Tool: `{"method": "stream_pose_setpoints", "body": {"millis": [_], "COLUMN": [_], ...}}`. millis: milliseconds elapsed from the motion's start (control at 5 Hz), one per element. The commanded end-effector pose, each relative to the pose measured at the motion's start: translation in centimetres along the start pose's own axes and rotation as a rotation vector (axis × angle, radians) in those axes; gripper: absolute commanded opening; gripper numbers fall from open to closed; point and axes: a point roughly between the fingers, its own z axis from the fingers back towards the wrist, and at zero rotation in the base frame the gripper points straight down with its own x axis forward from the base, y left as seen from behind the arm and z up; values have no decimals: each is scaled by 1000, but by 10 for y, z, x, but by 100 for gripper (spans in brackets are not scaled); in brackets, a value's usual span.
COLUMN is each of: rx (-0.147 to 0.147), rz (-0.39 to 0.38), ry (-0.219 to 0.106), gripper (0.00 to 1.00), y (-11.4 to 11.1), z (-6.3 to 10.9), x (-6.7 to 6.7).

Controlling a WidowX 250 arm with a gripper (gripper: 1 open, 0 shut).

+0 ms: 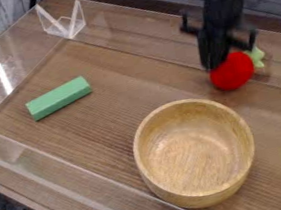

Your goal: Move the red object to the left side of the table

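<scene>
Fingers (229, 60) pressed tight, pointing straight down, blurred in the frame; they meet the upper left of the red object (234, 71), though a true pinch can't be confirmed. Red object w/ pale green leafy top sits at right side of tabletop (109, 62), near the back. Wooden bowl (195, 151) in front of it, close but apart. Green block (58, 97) lies well to the left. Clear walls (64, 196) edge the tabletop.
</scene>
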Motion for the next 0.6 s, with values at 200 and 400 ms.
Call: {"method": "stream_pose_setpoints", "body": {"millis": [200, 400], "rx": [12, 0], "rz": [65, -28], "ry": [-126, -96], "gripper": [100, 100], "y": [15, -1], "z": [57, 45], "x": [-1, 0]}}
